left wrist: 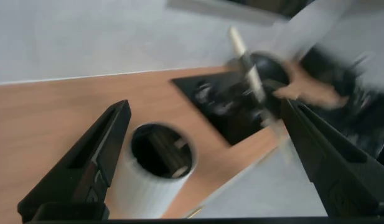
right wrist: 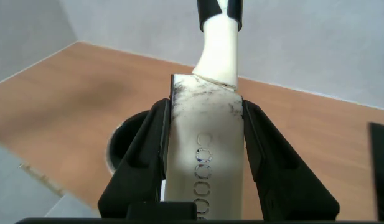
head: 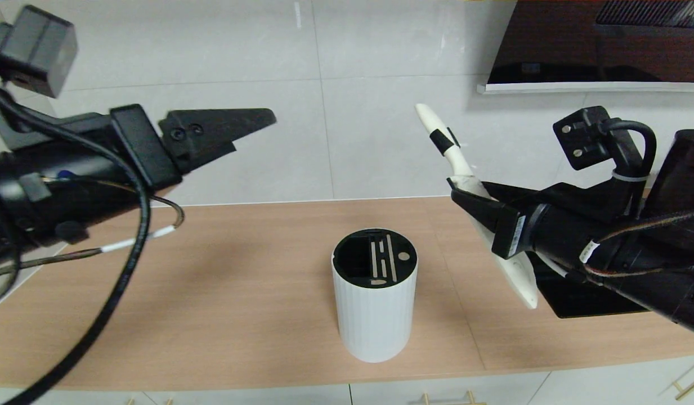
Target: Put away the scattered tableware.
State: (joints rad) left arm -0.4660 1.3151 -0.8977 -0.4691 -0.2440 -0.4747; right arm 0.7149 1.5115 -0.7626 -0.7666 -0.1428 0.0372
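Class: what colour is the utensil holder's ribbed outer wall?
White, under a black slotted top; the holder shows best in the head view.

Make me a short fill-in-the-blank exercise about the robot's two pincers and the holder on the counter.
1. The right pincer is shut on a ____ utensil.
2. The left pincer has its jaws ____.
3. The ribbed holder stands ____ on the wooden counter.
Missing words: white; open; upright.

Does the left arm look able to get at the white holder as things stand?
Probably yes: the left claw hangs open above the table, and nothing stands between it and the holder.
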